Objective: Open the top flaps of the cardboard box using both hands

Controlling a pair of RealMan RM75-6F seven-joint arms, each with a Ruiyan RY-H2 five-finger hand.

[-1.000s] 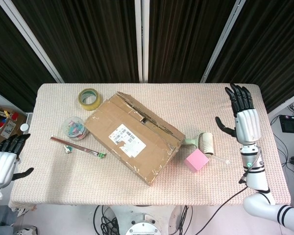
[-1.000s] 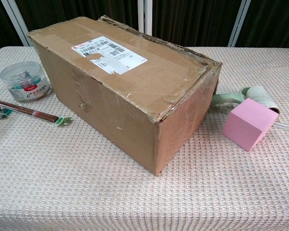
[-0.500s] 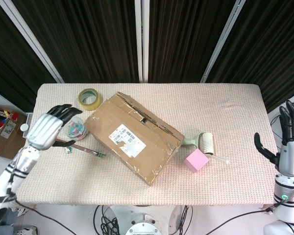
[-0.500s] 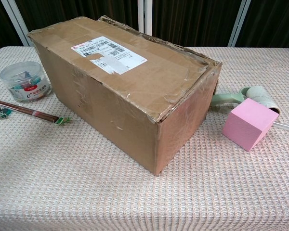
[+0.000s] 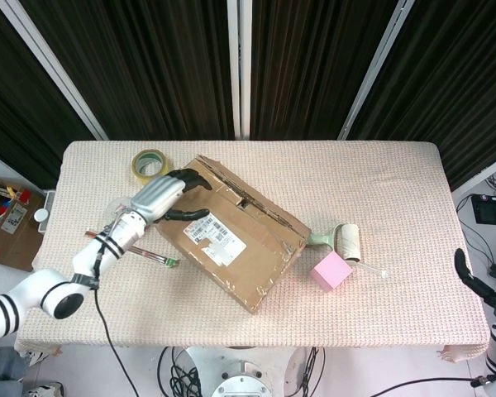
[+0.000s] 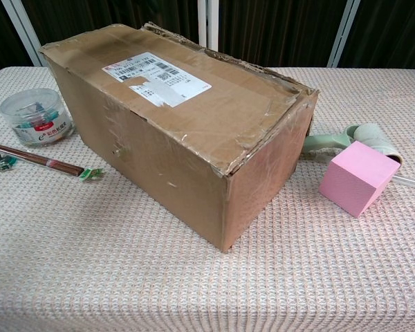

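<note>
Found the cardboard box (image 5: 231, 236) lying askew at the middle of the table (image 5: 380, 182), long and closed, shipping label (image 6: 155, 72) facing up. Judged it stiff but worn: creased walls, ragged top edges, old tape torn along the rims, so probably easy to tear at the corners. Could not tell its weight; guessed it light enough to skid on the woven cloth if pulled from one side only. Noted a seam with a small dark gap along the far side of the top, likely the best place to slip fingertips under a flap, with one hand at each end for balance.

Saw the left hand (image 5: 169, 198) over the box's left end, holding nothing, fingers stretched out side by side and thumb held apart above the label; could not tell whether touching the cardboard, as out of the chest view. Saw only a dark sliver of the right hand (image 5: 471, 279) at the table's right edge, well apart from the box; pose impossible to tell.

Could see nothing inside the shut box. Noted a clear lidded tub (image 6: 36, 119) just left of it, filled with small coloured clips
</note>
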